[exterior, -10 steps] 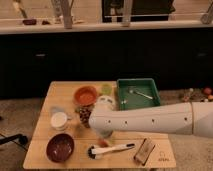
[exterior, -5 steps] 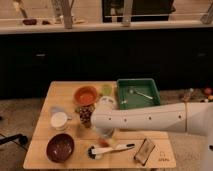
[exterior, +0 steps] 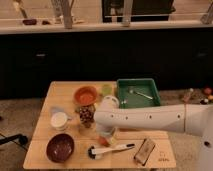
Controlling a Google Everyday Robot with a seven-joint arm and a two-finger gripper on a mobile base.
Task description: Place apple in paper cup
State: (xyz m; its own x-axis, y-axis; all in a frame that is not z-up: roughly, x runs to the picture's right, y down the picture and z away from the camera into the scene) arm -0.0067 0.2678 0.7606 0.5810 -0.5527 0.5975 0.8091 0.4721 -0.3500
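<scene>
The apple (exterior: 103, 141) is a small orange-red fruit lying on the wooden table (exterior: 65, 90) near its front middle. My gripper (exterior: 107, 133) hangs at the end of the white arm (exterior: 145, 119), which reaches in from the right. It sits just above and behind the apple, and the arm's end largely hides it. The paper cup (exterior: 59, 120) is short and white and stands upright at the table's left, well left of the gripper, with nothing visible in it.
A maroon bowl (exterior: 60, 147) sits front left. An orange bowl (exterior: 86, 95) and a small green cup (exterior: 106, 89) are at the back, and a dark grape cluster (exterior: 86, 115) is beside the arm. A green tray (exterior: 138, 93) is back right. A white brush (exterior: 110, 149) and a wooden block (exterior: 145, 151) lie in front.
The arm's end has shifted only slightly over the apple. The apple, the cup and the bowls have not moved.
</scene>
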